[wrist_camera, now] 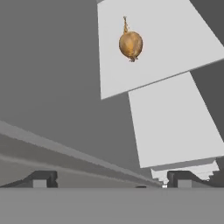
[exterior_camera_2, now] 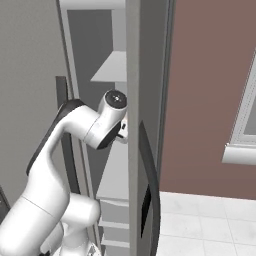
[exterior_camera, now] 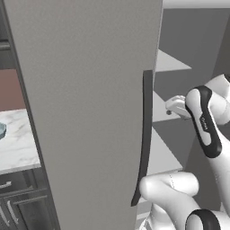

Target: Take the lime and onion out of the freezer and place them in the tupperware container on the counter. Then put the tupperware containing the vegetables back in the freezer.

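The freezer stands open, its speckled grey door [exterior_camera: 90,112] with a long dark handle [exterior_camera: 146,134] swung toward the base. My arm [exterior_camera: 204,121] reaches past the door among the pale shelves [exterior_camera: 162,108]. In the hand view the orange-yellow onion [wrist_camera: 130,43] lies on a pale shelf [wrist_camera: 175,39] well ahead of my gripper [wrist_camera: 111,181]. The jaws are open with nothing between the fingertips [wrist_camera: 41,179]. The lime is out of view. The pale blue tupperware container [exterior_camera: 2,130] peeks in at the far left edge on the marble counter [exterior_camera: 18,143].
A second grey door edge [exterior_camera_2: 132,125] with a dark handle [exterior_camera_2: 150,190] stands close on the right of the arm. Another shelf [wrist_camera: 175,118] lies nearer the hand. Dark cabinets [exterior_camera: 18,206] sit under the counter. A reddish wall [exterior_camera_2: 205,90] and tiled floor [exterior_camera_2: 210,220] lie to the right.
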Tool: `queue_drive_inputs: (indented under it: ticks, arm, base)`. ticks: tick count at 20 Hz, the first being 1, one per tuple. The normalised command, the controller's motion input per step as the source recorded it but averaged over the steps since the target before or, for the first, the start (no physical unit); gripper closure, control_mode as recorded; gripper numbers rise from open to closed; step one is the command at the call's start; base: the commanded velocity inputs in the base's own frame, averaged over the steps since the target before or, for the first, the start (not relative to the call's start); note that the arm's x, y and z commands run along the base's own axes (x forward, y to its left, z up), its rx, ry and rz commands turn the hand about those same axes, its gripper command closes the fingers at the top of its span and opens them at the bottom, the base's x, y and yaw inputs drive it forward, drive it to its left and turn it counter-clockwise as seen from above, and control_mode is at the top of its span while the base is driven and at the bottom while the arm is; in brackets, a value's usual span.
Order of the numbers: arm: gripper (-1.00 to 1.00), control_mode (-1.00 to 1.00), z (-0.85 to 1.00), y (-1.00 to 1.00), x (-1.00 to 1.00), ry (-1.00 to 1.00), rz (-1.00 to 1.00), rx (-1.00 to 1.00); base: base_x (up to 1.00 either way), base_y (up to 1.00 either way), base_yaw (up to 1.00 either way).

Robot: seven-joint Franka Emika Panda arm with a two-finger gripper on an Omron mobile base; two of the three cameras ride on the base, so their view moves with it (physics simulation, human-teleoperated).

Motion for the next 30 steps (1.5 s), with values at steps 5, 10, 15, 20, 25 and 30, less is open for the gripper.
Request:
queue_drive_inputs:
  ticks: [5, 10, 15, 20, 25, 30]
  arm:
    - [-1.00, -1.00, -0.08, 0.00, 0.41, 0.00, 0.00, 0.02]
    - [-1.00, -1.00, -0.08, 0.00, 0.46, 0.00, 0.00, 0.02]
    - [-1.00, -1.00, -0.18, 0.00, 0.40, 0.00, 0.00, 0.00]
    - [-1.00, -1.00, -0.20, 0.00, 0.32, 0.00, 0.00, 0.00]
    - [-1.00, -1.00, -0.16, 0.00, 0.33, 0.00, 0.00, 0.01]
    - [-1.00, -1.00, -0.08, 0.00, 0.35, 0.00, 0.00, 0.04]
  base:
    - [0.00, 0.00, 0.00]
    - [0.00, 0.00, 0.00]
    - [0.00, 0.00, 0.00]
    - [0.00, 0.00, 0.00]
    - [0.00, 0.00, 0.00]
    - [0.00, 0.00, 0.00]
